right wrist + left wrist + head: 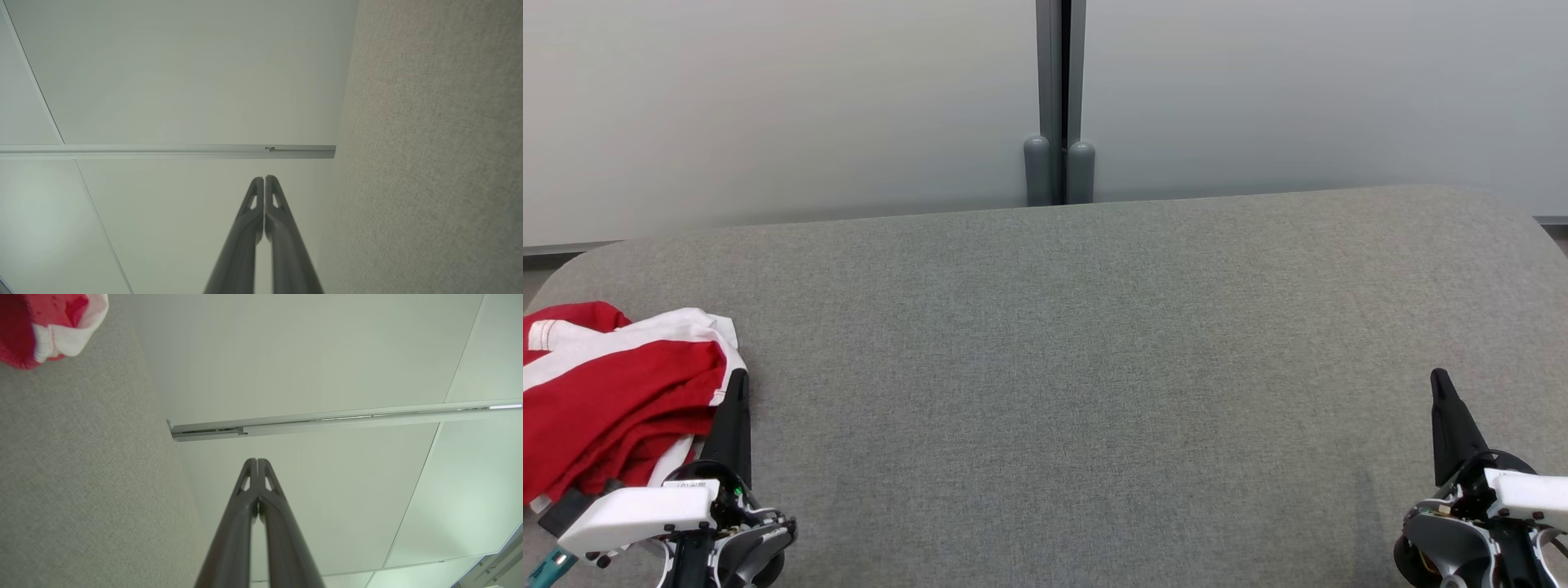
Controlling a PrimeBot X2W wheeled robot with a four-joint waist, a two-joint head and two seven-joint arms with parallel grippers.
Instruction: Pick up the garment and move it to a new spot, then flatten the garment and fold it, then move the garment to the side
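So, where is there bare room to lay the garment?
The grey surface is bare from the left gripper across to the right gripper and back to the wall. Crowded: the left edge, where the bunched red and white garment lies.

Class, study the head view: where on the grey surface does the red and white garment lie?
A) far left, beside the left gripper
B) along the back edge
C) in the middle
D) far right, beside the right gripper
A: the crumpled garment lies at the left end of the grey surface, beside the left gripper.
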